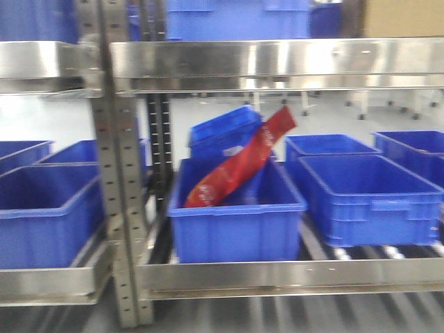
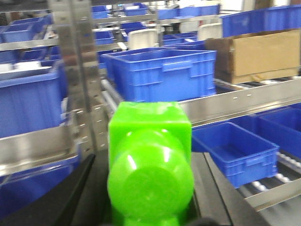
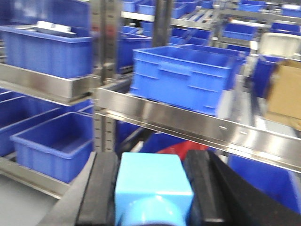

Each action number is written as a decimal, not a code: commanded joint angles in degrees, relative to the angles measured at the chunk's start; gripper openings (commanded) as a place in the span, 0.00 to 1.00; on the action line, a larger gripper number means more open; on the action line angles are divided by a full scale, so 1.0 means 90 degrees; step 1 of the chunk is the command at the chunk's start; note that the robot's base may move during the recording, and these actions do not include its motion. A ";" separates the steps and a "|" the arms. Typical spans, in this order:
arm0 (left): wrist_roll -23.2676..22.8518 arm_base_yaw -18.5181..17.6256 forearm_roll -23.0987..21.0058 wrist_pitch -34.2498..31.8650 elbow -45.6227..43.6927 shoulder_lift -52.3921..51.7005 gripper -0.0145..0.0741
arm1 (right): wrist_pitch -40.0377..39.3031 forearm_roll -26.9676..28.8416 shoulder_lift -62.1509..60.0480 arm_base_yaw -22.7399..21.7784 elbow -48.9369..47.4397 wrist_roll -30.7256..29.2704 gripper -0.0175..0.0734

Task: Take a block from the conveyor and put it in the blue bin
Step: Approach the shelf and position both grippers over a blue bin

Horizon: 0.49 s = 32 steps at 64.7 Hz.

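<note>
A bright green part of my left gripper shows in the left wrist view, between its black fingers point(image 2: 75, 195). My right gripper point(image 3: 151, 157) has a light blue part point(image 3: 153, 186), its black pads point(image 3: 101, 183) on both sides. In the front view a blue bin point(image 1: 236, 222) sits at the middle of the lower rack shelf, with a red packet point(image 1: 239, 166) leaning out of it. Neither gripper shows in the front view. The conveyor is out of view.
A steel rack upright point(image 1: 118, 173) and shelf rails point(image 1: 277, 66) stand in front of me. More blue bins point(image 1: 368, 198) line the roller shelves on both sides. A cardboard box point(image 2: 254, 54) sits on an upper shelf in the left wrist view.
</note>
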 commanded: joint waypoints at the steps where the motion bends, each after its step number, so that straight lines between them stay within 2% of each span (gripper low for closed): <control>1: -0.0048 -0.0051 -0.0029 -0.0098 0.0004 -0.0025 0.04 | -0.0140 -0.0006 -0.0024 0.0008 -0.0052 -0.0027 0.01; 32: -0.0048 -0.0051 -0.0029 -0.0098 0.0004 -0.0025 0.04 | -0.0140 -0.0006 -0.0024 0.0008 -0.0052 -0.0027 0.01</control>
